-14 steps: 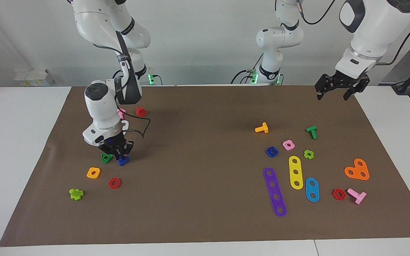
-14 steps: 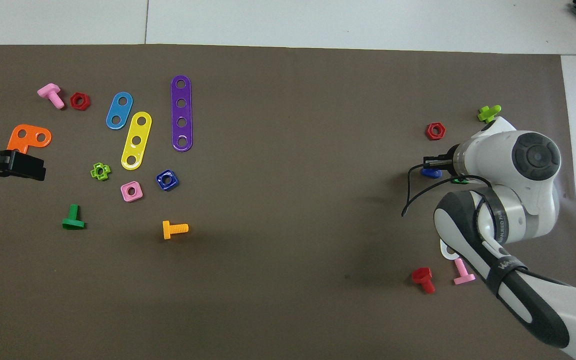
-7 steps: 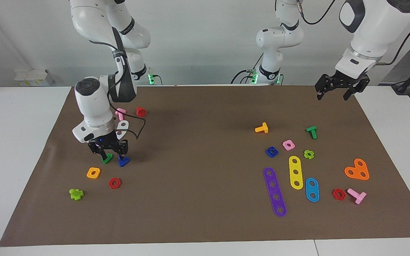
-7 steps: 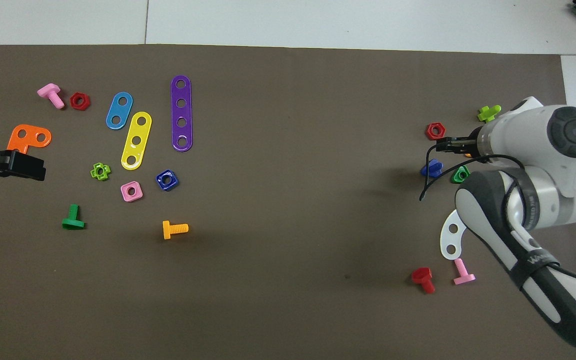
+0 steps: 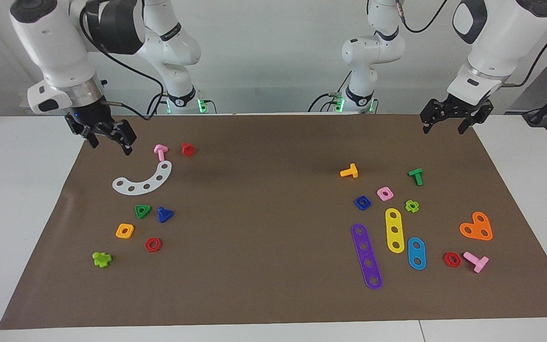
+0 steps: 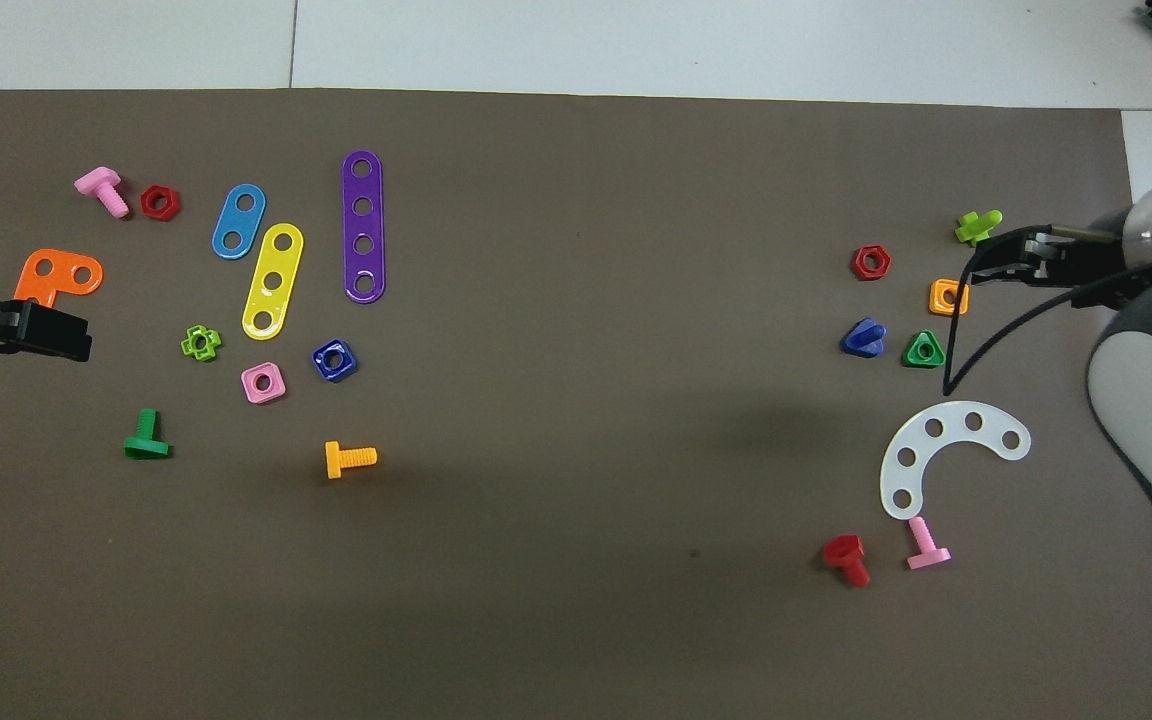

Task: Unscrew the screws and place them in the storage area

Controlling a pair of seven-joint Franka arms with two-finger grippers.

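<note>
1. The dark-blue screw point(image 5: 164, 214) lies free on the brown mat point(image 5: 264, 294), just beside the green triangle point(image 5: 142, 211), toward the right arm's end of the table. It sits among the white curved strip point(image 5: 143, 181), orange square point(image 5: 125, 231) and red hexagon point(image 5: 153, 244), so I judge it already in the storage area.
2. In the overhead view its stem points away from the green triangle, roughly along the table's length (head shape hard to read there).
3. Right gripper point(image 5: 107, 137): raised over the mat's edge near the orange square, fingers spread, holding nothing. The screw lies well apart from it, down on the mat.
4. Left gripper point(image 5: 447, 124): waiting over the mat's corner at its own end, fingers apart, empty.
5. Judgement: the right arm is far the nearer to the screw; any regrasp would fall to it, closing across the stem.
</note>
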